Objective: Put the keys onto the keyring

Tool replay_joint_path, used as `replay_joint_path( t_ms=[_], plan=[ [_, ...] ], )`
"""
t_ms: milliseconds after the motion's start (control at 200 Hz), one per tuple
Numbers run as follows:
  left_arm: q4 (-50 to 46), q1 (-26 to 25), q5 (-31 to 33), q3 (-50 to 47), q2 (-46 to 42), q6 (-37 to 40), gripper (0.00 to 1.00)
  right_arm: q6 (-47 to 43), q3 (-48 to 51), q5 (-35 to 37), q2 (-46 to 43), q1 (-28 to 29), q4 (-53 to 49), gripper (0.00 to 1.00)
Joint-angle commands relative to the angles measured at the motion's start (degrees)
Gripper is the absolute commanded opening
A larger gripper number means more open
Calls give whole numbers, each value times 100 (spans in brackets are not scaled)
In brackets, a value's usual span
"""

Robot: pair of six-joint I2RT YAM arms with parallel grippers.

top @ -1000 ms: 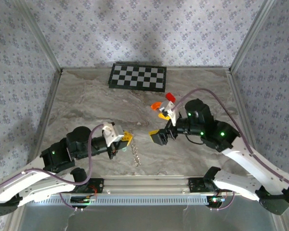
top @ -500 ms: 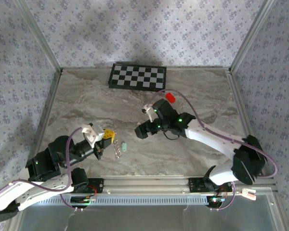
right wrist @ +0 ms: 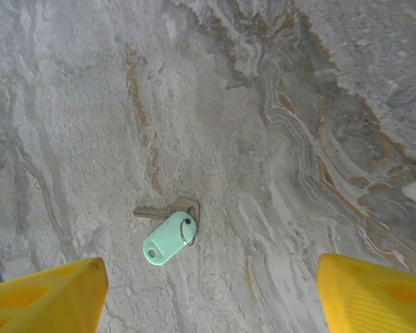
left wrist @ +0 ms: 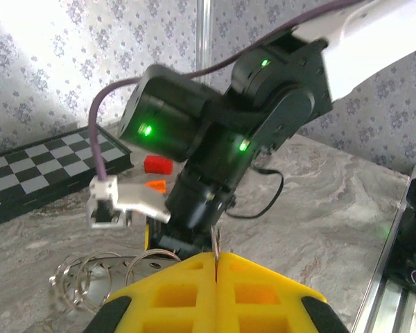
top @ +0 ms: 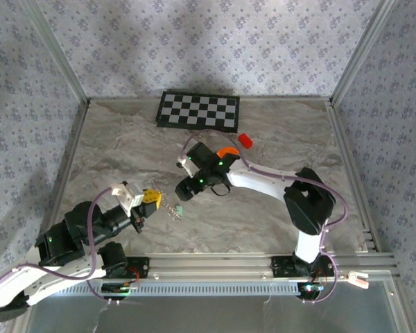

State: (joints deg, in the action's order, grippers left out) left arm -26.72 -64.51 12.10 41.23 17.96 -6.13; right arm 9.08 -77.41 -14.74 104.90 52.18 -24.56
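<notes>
Just left of the key (right wrist: 168, 209), the left gripper (left wrist: 215, 263) is pressed shut on the keyring (top: 169, 207), whose loops trail towards the key. The right gripper (right wrist: 208, 281) hovers close to the key and is the nearer of the two, fingers spread wide. The key and its green tag (right wrist: 168, 238) lie off-centre towards one finger, roughly along the line between the fingers, so I judge a wrist turn should precede closing.
</notes>
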Motion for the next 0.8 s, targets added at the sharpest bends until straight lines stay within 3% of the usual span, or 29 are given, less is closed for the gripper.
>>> replay_joint_path(
  t_ms=[0, 799],
  plan=[
    [436, 11, 137, -52, -140, -85, 0, -192, -341, 62, 332, 150, -538, 77],
    [605, 9, 272, -219, -424, -92, 0, -240, -1412, 788, 1477, 687, -1372, 44]
  ],
)
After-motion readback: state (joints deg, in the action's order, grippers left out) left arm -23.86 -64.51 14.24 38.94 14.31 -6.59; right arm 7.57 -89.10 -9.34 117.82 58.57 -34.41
